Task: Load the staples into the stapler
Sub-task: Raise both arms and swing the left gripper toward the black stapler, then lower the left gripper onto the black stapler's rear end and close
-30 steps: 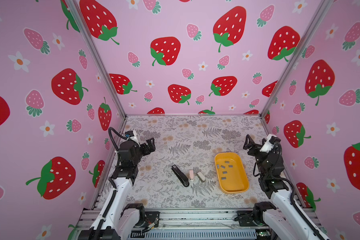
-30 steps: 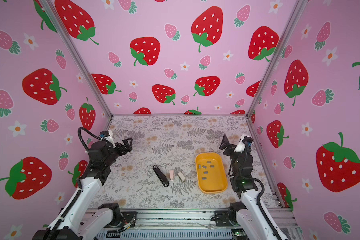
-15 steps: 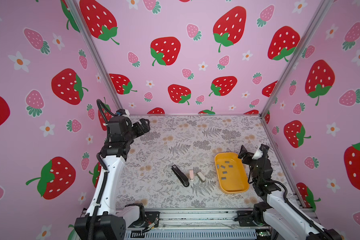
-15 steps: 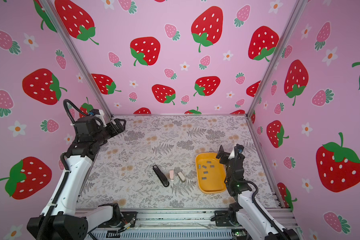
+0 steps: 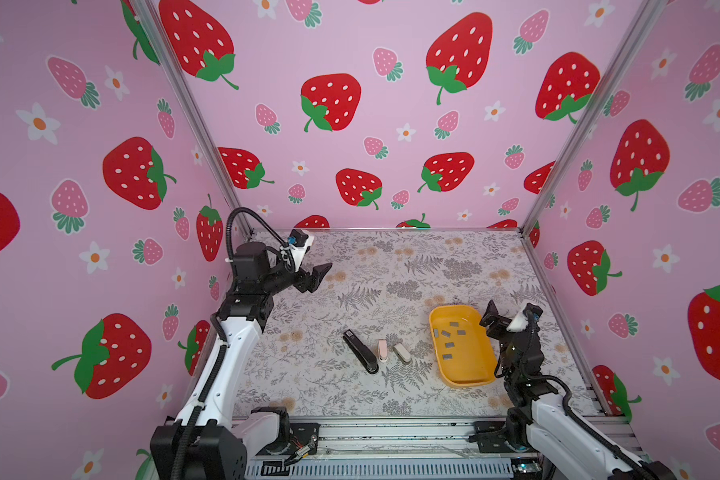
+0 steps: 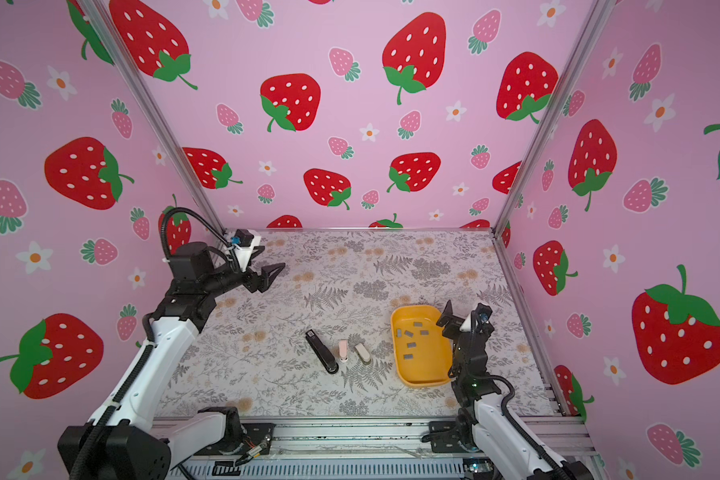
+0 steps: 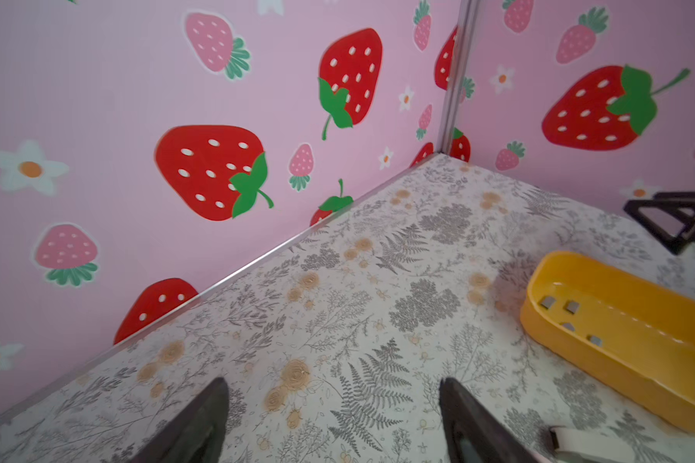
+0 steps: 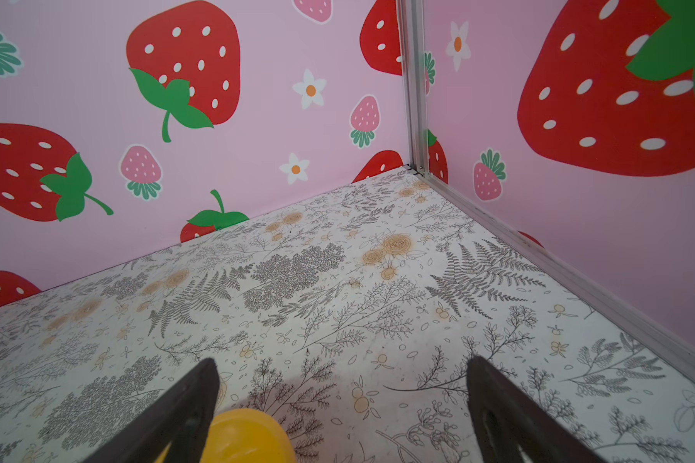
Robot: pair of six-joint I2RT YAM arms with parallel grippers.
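Lying in the yellow tray [image 5: 470, 368]: grey staples [image 5: 449, 345]; black stapler [image 5: 360, 351] apart to its left; left gripper [image 5: 319, 276] aloft, jaws parted, empty; right gripper [image 5: 489, 313] beside tray, jaws wide, empty

Remote desk, in a top view: my yellow tray [image 5: 468, 380] sits on the floral table [image 5: 329, 395], six grey staples [image 5: 449, 345] scattered flat inside it. Left of the tray lie three staplers in a row: a beige stapler [image 5: 401, 353] nearest it, a pink stapler [image 5: 382, 351] next, and a longer black stapler [image 5: 360, 351] farthest. My right gripper [image 5: 491, 318] hovers just beside the tray's right rim, at its far end. My left gripper [image 5: 314, 276], jaws parted and empty, hangs well apart from the tray, beyond the staplers.
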